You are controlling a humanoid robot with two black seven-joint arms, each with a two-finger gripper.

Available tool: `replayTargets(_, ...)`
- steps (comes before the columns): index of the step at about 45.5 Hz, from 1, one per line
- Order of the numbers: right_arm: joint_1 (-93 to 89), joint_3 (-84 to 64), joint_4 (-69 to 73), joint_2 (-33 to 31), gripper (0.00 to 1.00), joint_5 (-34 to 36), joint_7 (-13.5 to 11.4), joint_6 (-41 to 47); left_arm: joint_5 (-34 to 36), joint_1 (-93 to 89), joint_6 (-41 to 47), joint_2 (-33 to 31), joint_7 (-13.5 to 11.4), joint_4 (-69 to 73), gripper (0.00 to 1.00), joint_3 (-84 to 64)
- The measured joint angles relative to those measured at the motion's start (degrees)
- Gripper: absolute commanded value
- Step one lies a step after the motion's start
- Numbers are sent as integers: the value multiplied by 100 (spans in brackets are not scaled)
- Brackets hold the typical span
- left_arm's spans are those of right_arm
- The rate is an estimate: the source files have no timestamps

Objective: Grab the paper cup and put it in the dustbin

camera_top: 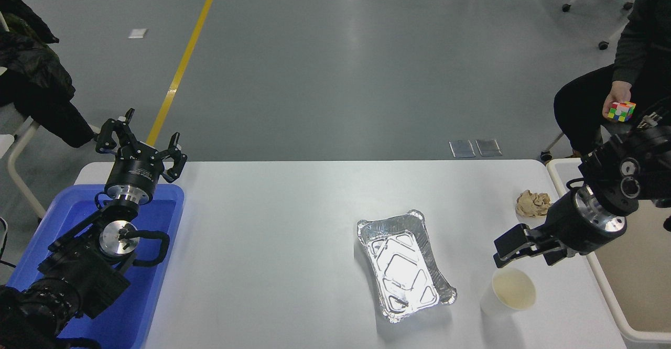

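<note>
White tapered paper cup (507, 292): upright, ungripped. Black right gripper (516, 248) descending, still well above its rim, fingers parted, empty; tipping risked if rim is clipped.

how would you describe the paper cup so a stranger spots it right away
On the white table, look to the near right corner, beside the dustbin. The paper cup stands upright just right of the foil tray, below the right gripper. It is the only small round white thing, pale cream inside.
</note>
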Motion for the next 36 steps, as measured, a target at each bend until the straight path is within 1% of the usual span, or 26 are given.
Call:
replayTargets(17,-992,275,-689,48,100,-558,23,-290,1,-1,0,3,-1,0,99,0)
replayTargets(36,-1515,339,-1014,47,99,-875,59,-495,1,-1,0,1,-4,0,99,0)
